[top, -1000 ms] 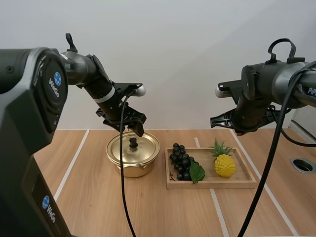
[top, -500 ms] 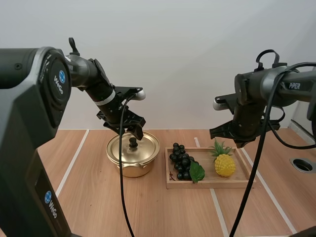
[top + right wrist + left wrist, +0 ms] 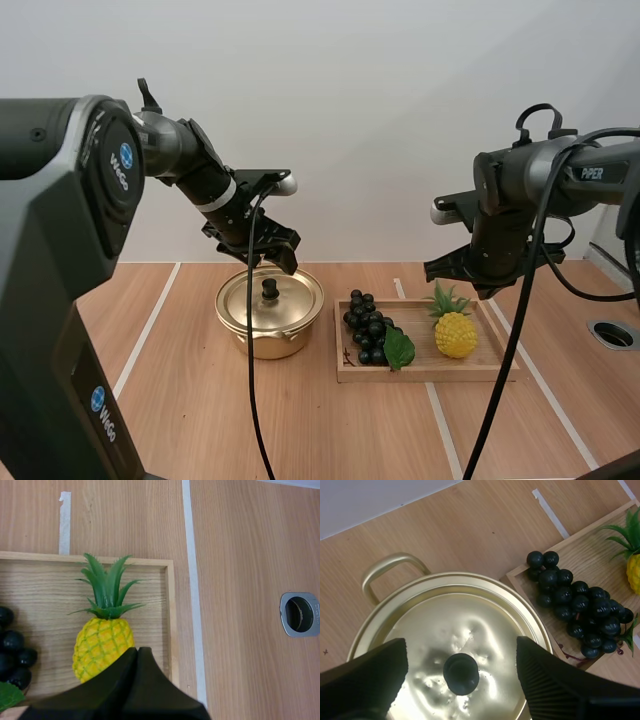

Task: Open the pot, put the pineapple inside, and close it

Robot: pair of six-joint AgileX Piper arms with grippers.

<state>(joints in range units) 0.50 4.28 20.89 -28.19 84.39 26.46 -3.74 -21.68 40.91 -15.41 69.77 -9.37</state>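
Note:
A gold pot [image 3: 270, 312] sits left of centre on the table with its lid [image 3: 460, 640] on and a black knob [image 3: 461, 673] in the lid's middle. My left gripper [image 3: 272, 257] hangs open just above the knob, its fingers [image 3: 550, 680] standing wide on either side of it. A yellow pineapple [image 3: 455, 330] with green leaves lies in the right half of a wooden tray [image 3: 490, 368]. My right gripper [image 3: 478, 275] hovers shut above and behind the pineapple [image 3: 103, 645], its fingers [image 3: 135, 680] lying together as one wedge.
A bunch of dark grapes [image 3: 370, 328] [image 3: 580, 611] with a green leaf fills the tray's left half, beside the pot. A round metal hole [image 3: 612, 334] is set in the table at the far right. White tape lines cross the wooden tabletop.
My right arm has sunk a little over the tray's back edge above the pineapple. My left gripper has kept over the pot's knob, shifting only slightly.

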